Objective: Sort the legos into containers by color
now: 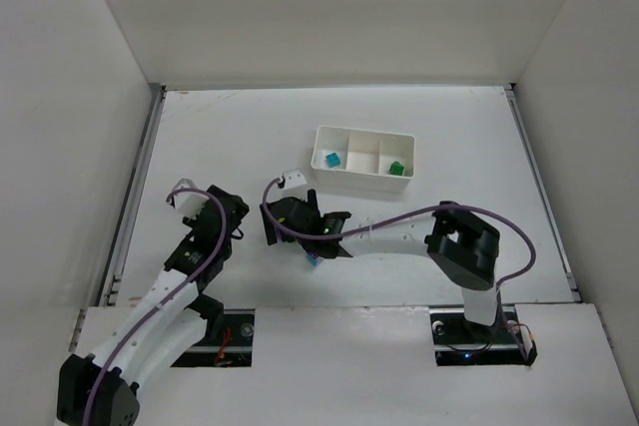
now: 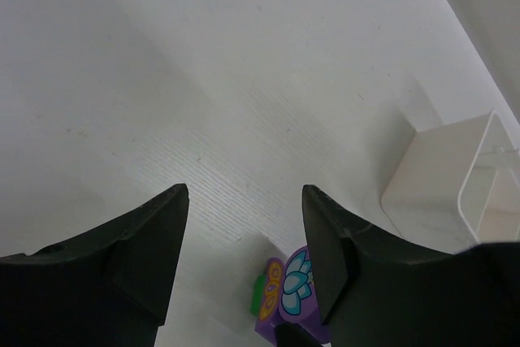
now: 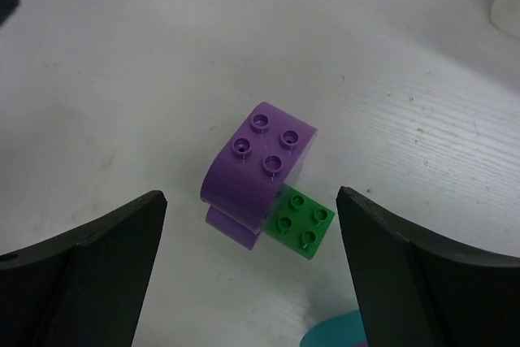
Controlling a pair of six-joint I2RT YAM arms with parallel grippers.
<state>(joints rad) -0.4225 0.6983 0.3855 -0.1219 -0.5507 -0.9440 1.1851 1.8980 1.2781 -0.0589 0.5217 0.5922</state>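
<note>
A purple rounded lego [image 3: 260,164] stuck to a small green lego [image 3: 302,221] lies on the table, with a teal piece [image 3: 337,335] just below it. My right gripper [image 3: 249,201] hangs open above this stack, one finger on either side, touching nothing. In the top view the stack [image 1: 313,257] sits under the right gripper [image 1: 318,231]. My left gripper [image 2: 244,193] is open and empty; the purple lego's printed side [image 2: 296,290] shows by its right finger. The white tray [image 1: 364,184] holds a teal lego [image 1: 330,159] in its left compartment and a green lego [image 1: 397,168] in its right one.
The tray's end wall [image 2: 443,184] shows at the right of the left wrist view. The right arm's forearm [image 1: 399,231] stretches leftward across the near table. White walls enclose the table on three sides. The left gripper [image 1: 232,212] sits left of the right one.
</note>
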